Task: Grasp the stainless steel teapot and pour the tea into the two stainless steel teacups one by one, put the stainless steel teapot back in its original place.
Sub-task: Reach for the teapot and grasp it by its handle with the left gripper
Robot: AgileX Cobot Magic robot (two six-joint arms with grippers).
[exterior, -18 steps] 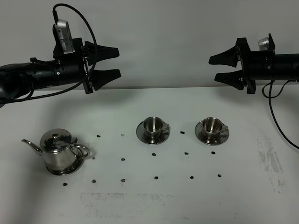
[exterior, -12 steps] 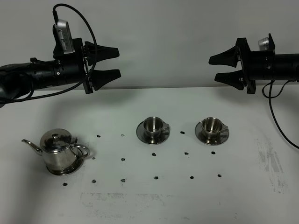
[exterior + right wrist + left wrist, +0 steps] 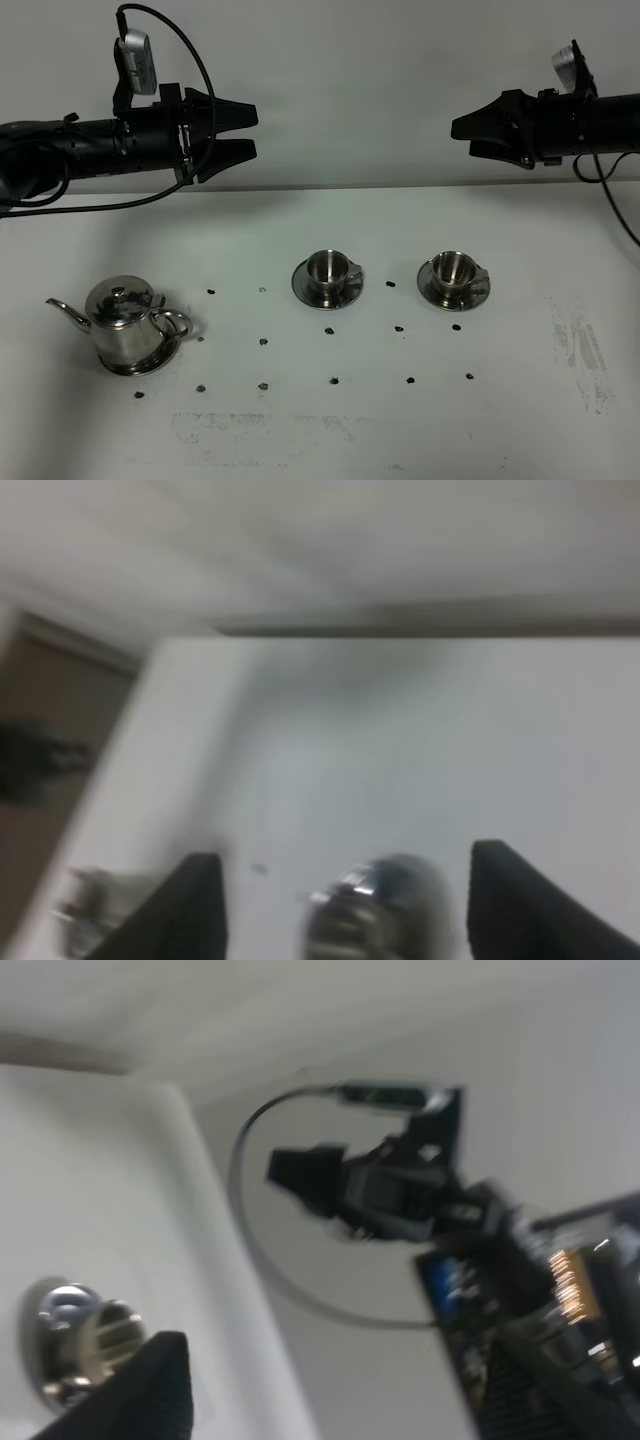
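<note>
The stainless steel teapot (image 3: 124,322) stands at the table's left on its original place, a round saucer (image 3: 148,364), with the lid on, so the tea is hidden. The two stainless steel teacups sit on saucers in mid-table, one on the left (image 3: 326,268) and one on the right (image 3: 452,268). My left gripper (image 3: 250,131) hangs open high above the back of the table, well above and behind the teapot. My right gripper (image 3: 466,138) hangs open at the same height, behind the right cup. The blurred left wrist view shows one cup (image 3: 78,1342) at the lower left. The right wrist view shows a cup (image 3: 378,905) below the right gripper (image 3: 340,865).
Small dark marks (image 3: 331,381) dot the white table (image 3: 520,400) in rows around the cups and teapot. A grey wall rises behind the table's back edge (image 3: 350,188). Cables (image 3: 600,270) hang from both arms.
Both wrists have rolled, so each gripper's fingers look closer together in the exterior view. The right gripper has also risen slightly. Teapot and cups have not moved.
</note>
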